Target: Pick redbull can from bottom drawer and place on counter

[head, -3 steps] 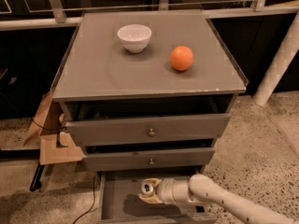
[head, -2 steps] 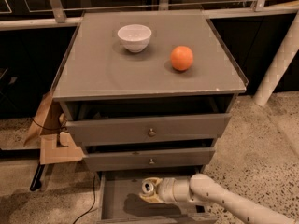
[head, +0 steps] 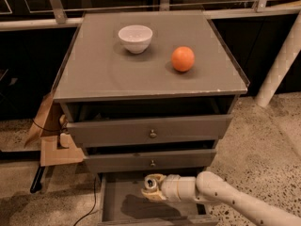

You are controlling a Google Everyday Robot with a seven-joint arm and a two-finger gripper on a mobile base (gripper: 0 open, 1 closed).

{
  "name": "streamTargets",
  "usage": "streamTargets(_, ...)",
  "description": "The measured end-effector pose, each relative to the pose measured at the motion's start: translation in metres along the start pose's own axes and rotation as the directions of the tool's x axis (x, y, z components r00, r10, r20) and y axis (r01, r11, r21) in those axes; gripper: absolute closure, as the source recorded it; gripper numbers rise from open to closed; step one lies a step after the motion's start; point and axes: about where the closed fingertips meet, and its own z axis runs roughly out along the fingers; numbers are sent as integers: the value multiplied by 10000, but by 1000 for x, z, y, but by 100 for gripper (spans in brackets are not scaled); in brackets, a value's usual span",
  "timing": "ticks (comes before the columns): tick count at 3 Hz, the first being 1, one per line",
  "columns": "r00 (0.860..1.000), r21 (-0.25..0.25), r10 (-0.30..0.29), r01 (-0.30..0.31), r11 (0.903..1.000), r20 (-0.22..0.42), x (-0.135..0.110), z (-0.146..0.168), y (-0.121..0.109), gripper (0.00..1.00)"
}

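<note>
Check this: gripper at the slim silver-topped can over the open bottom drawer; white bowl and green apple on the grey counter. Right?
No: the camera view shows a round orange, not a green apple, beside the white bowl on the grey counter. The gripper is at the slim silver-topped can over the open bottom drawer.

The gripper (head: 151,188) is sitting in the open bottom drawer (head: 117,205), clasping the can (head: 150,182), with the middle drawer (head: 188,160) overhanging just above. On the counter (head: 103,76), the bowl (head: 135,37) and orange (head: 182,59) are occupying the rear; the front strip is lying bare.
</note>
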Motion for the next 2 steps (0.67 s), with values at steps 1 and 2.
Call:
streamTargets(1,9997,423,204,-208,9989,115,-65,-45,14,100)
streamTargets(2,9995,938,-238,218,9954,205,-168,-110,42,100)
